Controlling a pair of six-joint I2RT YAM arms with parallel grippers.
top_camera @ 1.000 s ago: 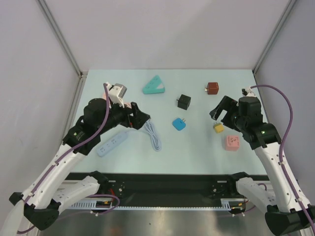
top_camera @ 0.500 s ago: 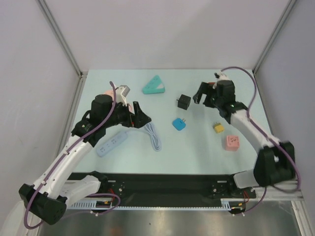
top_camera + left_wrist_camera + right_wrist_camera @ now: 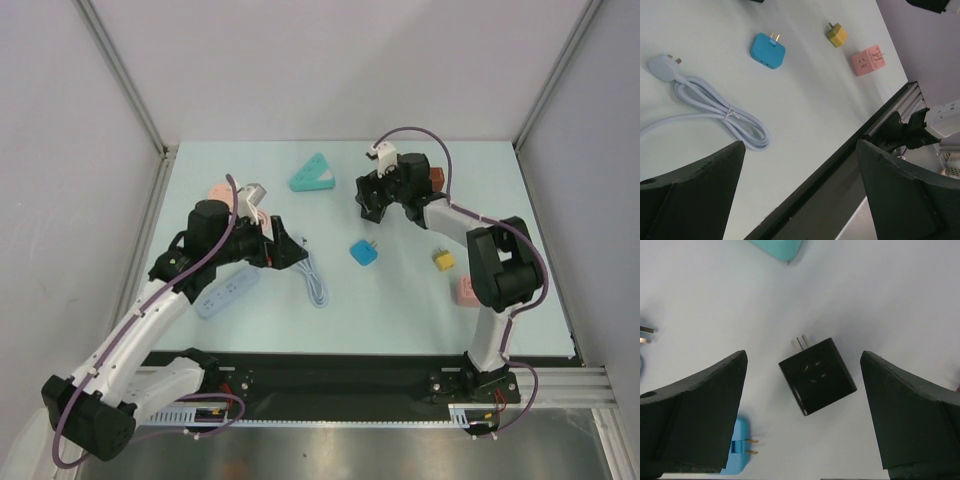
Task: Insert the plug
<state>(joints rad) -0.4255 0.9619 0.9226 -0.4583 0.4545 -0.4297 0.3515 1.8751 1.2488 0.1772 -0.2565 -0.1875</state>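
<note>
**Objects on the table, placed relative to the blue adapter.** You have one pale-blue power strip well to its left, partly under the left arm. You have one white cable, coiled between the strip and the blue adapter. The cable's plug lies flat on the table at the coil's far end, outside the strip.

Six small adapters can be counted. These are the blue one itself, a black adapter just beyond it, and a yellow adapter to its right. A pink adapter lies right and nearer, partly behind the right arm. A teal triangular adapter lies beyond and to the left, and a red-brown adapter beyond and to the right. A second pink piece lies far to the left, too hidden to identify.

**Arms.** Your left arm is bent at the elbow, with its forearm pointing toward the blue adapter. The left gripper hangs above the cable's plug end, its jaws wide apart and holding nothing. Your right arm is stretched out past the blue adapter. The right gripper points at a slant toward the black adapter, jaws wide apart, one finger on each side and clear of it.
</note>
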